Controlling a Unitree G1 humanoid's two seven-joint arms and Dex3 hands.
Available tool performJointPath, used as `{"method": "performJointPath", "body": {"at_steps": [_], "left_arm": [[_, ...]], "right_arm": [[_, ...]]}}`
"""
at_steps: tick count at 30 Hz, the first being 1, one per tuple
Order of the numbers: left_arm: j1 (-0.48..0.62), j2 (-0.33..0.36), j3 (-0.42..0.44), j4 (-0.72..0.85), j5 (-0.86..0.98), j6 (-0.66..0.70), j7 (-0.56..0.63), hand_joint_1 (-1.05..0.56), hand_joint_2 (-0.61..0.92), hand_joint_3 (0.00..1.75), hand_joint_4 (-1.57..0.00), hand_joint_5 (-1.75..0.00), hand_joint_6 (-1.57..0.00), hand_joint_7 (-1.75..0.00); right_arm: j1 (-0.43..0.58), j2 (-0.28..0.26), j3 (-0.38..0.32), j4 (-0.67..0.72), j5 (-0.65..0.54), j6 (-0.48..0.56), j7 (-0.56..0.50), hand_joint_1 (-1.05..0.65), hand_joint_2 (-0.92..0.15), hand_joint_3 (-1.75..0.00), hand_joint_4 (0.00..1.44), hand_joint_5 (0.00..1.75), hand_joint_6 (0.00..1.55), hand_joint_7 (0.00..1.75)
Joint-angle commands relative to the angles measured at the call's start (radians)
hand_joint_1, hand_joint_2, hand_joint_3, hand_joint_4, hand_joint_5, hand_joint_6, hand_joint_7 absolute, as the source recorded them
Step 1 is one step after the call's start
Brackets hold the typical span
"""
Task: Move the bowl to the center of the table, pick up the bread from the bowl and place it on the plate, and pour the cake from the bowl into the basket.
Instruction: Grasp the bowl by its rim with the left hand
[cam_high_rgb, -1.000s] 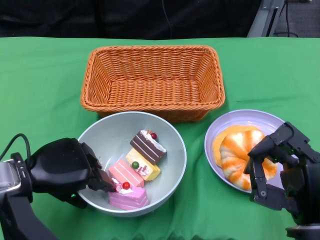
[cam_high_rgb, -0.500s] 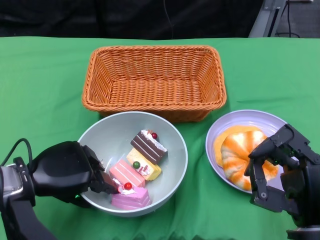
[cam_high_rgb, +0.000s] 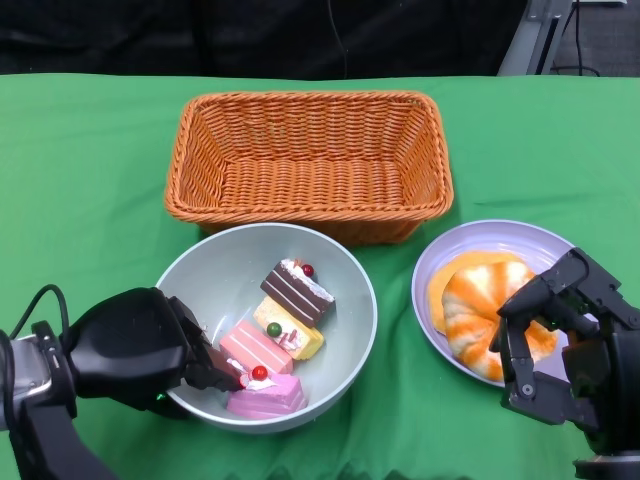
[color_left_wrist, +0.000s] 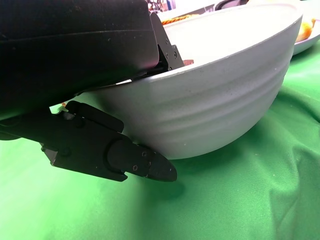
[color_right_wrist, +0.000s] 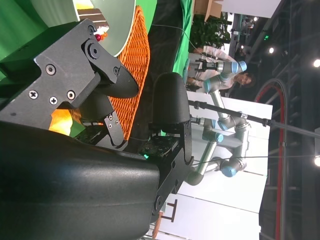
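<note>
Lighting's pretty even and bright from overhead, so the green table (cam_high_rgb: 90, 150) only gets soft shadows, mostly under the bowl (color_left_wrist: 225, 100). Head view is sharp, background goes dark. Right wrist view has small ceiling lights glaring far off, and the right robot hand up close is just a black, featureless mass.

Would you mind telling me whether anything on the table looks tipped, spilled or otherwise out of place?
Only the bowl: the left hand straddles its rim and it sits slightly tipped, lifted off the cloth at that side. The cake pieces remain inside; nothing has spilled.
</note>
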Motion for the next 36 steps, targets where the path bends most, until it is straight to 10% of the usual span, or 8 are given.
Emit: {"method": "performJointPath", "body": {"at_steps": [1, 18, 36], "left_arm": [[0.007, 0.002, 0.003, 0.005, -0.021, -0.022, -0.074, -0.44, 0.92, 0.09, -0.83, 0.00, -0.50, 0.00], [0.023, 0.020, 0.044, -0.038, -0.065, -0.024, -0.160, -0.47, 0.92, 0.03, -0.76, 0.00, -0.31, -0.01], [0.019, 0.015, 0.015, -0.036, -0.014, -0.001, -0.062, -0.34, 0.86, 0.00, -1.07, -0.11, -1.12, -0.12]], "right_arm": [[0.002, 0.002, -0.007, -0.005, 0.010, -0.007, -0.007, 0.03, -0.44, -1.31, 0.68, 1.75, 0.60, 1.54], [-0.002, -0.003, -0.007, -0.003, 0.023, -0.007, 0.004, 0.04, -0.45, -1.33, 0.68, 1.75, 0.60, 1.54], [-0.001, -0.006, -0.011, -0.008, 0.017, -0.005, 0.001, 0.04, -0.43, -1.34, 0.69, 1.75, 0.60, 1.54]]}}
